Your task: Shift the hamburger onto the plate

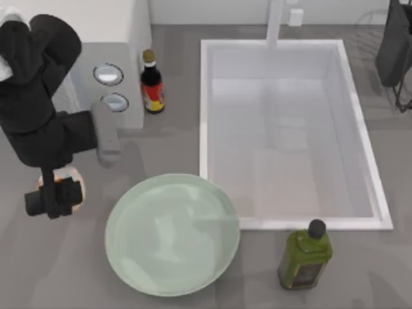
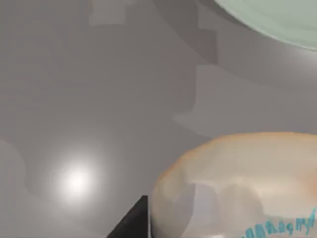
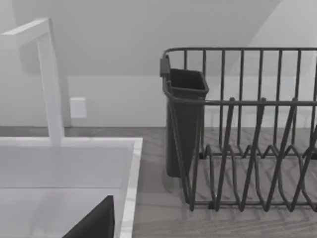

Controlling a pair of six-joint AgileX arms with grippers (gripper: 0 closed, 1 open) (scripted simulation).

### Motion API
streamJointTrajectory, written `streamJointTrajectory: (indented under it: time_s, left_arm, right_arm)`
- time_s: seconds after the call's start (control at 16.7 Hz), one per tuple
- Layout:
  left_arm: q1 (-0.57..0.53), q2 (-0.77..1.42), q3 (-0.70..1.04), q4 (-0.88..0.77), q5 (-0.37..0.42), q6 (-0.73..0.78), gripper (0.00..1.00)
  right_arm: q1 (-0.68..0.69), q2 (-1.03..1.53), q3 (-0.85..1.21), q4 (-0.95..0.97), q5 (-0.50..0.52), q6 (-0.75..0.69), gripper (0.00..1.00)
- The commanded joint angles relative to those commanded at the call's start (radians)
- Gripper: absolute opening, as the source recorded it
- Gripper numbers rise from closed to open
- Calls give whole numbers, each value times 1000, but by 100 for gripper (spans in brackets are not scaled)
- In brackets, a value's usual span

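Top view puts the left claw directly over the small cream-and-orange hamburger on the grey worktop, just left of the large pale mint-green round plate. I cannot tell how far that claw is open. Right arm is parked at the far right, above the dark wire dish rack.

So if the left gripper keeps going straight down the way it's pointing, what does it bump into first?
Most likely the hamburger. In the top view the left gripper hangs right over it, and the left wrist view has the bun close beneath. How big the gap is I cannot tell.
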Motion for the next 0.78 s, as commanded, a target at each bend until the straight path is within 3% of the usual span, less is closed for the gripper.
streamJointTrajectory:
  time_s: [0.78]
  left_arm:
    - [-330, 186, 145, -16, 2, 1230, 0]
  right_arm:
    - [0, 0, 0, 0, 0, 0, 100]
